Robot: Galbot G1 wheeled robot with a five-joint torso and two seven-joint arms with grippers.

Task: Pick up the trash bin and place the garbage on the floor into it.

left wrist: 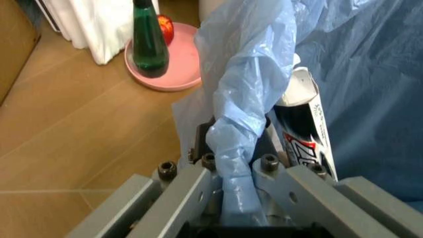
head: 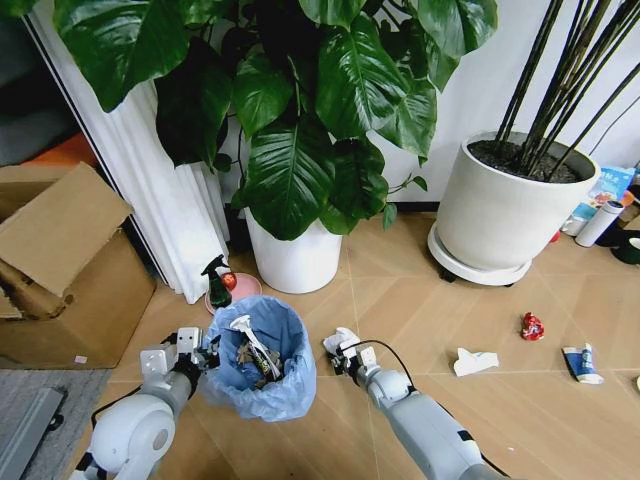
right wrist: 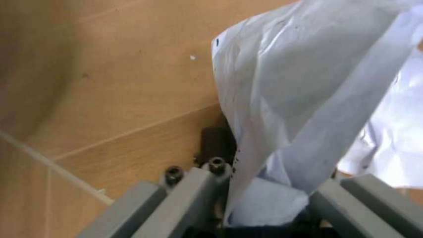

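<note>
Head view: trash bin [head: 262, 355] at lower centre of frame, standing on the floor [head: 420, 290], already holding a few pieces. Left gripper [head: 207, 354] at the bin's left rim. Right gripper [head: 342, 352] just right of the bin, carrying a white paper wad [head: 338, 340]. More garbage lies to the right: a white wrapper [head: 474, 361], a red wrapper [head: 531, 326], a small blue-white bottle [head: 581, 362]. Green spray bottle [head: 217, 283] stands on a pink dish above the bin, apart from it.

Left wrist view: left gripper [left wrist: 241, 171] clamped on a bunched fold of the blue bag liner [left wrist: 248, 99], centre frame. Judgement: bag film is thin, soft and slippery; a hold on liner alone may slide or tear, rigid rim safer.

Right wrist view: right gripper [right wrist: 271, 173] pinching the paper wad [right wrist: 310, 84], upper right. Judgement: very light, crushable, no fragility; pinch anywhere on a thick fold.
</note>
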